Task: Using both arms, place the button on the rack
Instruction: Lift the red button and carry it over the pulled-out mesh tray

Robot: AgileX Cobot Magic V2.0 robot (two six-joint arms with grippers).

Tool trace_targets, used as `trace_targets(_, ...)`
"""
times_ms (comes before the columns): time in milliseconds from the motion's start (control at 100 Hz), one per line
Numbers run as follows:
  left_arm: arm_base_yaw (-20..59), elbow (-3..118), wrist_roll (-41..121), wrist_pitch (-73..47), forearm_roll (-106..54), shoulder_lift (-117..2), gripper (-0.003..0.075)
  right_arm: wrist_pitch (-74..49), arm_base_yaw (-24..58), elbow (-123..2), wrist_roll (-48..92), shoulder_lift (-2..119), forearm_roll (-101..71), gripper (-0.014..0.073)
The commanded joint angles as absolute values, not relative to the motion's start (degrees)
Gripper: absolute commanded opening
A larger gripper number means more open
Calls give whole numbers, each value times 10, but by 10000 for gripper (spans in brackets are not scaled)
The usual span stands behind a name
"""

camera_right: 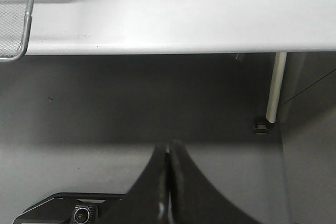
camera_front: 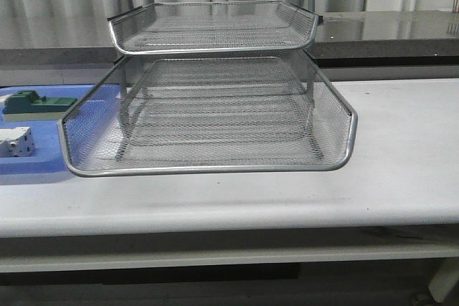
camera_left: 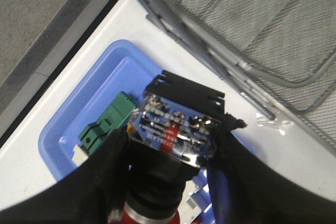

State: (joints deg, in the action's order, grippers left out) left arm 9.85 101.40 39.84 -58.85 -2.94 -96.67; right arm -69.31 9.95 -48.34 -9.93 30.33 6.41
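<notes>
Front view: the rack [camera_front: 215, 105] stands on the white desk [camera_front: 401, 155]. A blue tray [camera_front: 32, 166] lies beside it with a green block [camera_front: 36, 104] and a white part [camera_front: 16, 141] in it. No arm shows here.

Left wrist view: the left tool [camera_left: 170, 182] is clenched around the button [camera_left: 176, 129]. The button's red head is nearest the wrist. Past the tool lie the blue tray [camera_left: 100, 93] and the rack [camera_left: 252, 19].

Right wrist view: the right tool [camera_right: 167, 182] is closed tight on nothing. It hangs over the floor [camera_right: 105, 108], off the desk's [camera_right: 184, 19] edge.
</notes>
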Motion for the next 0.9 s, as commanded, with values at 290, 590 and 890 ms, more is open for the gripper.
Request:
trace_targets(290, 242, 1030, 393, -584, -49, -936, -20, -662, 99, -501, -97, 306, 73, -67)
trace_targets(590, 314, 1022, 393, -573, -49, -977, -20, -662, 99, -501, -97, 306, 73, -67)
trace_targets(890, 357, 1022, 393, -573, -49, -1032, -20, -662, 99, -501, -97, 306, 73, -67)
